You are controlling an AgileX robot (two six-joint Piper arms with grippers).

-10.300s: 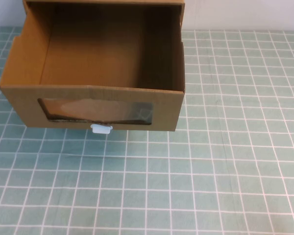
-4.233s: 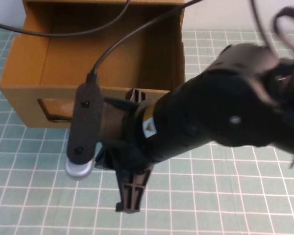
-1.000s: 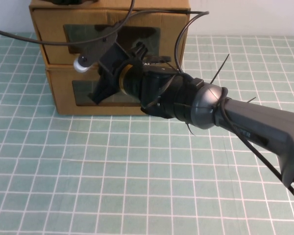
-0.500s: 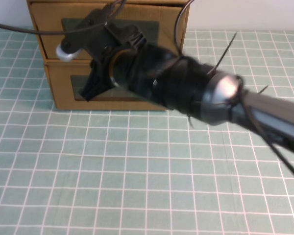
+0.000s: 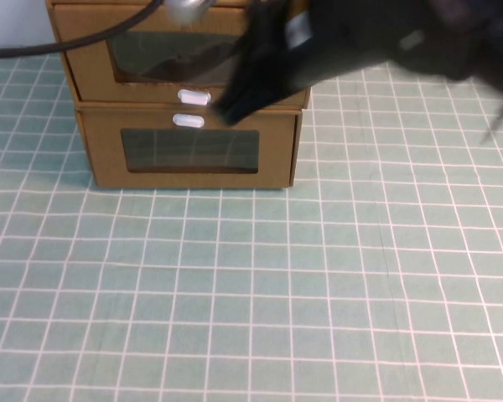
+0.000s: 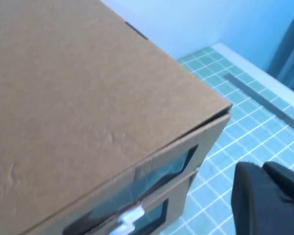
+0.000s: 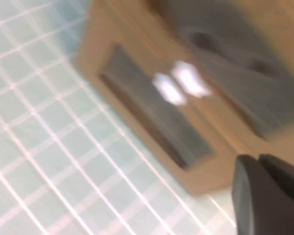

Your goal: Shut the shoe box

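Start with your right gripper [image 5: 237,99]. It is a dark blur in the high view, up over the far edge of the table, with its tip in front of the upper box's front at the right end. It moves too fast to read, so I can't tell whether it is wide or narrow. It does not seem to be carrying anything.

Your left gripper [image 6: 264,196] shows only in its own wrist view as a dark piece at the frame's corner. It hangs above the top of the cardboard stack, and again I can't tell its opening.

Now the shoe box [image 5: 184,59]. It sits at the far left of the table against the back edge, stacked on the lower box [image 5: 189,155]. Its clear window [image 5: 172,57] faces you, with the white pull tab [image 5: 193,97] just below it. The lower box's own tab [image 5: 189,121] is just under that one.

The drawer front looks pushed home, in line with the front below it, and no open tray juts out toward the near edge. The left wrist view agrees, with the front tucked under the lid edge.

By my read the closing is done. All that's left is clearing your right arm off the stack.
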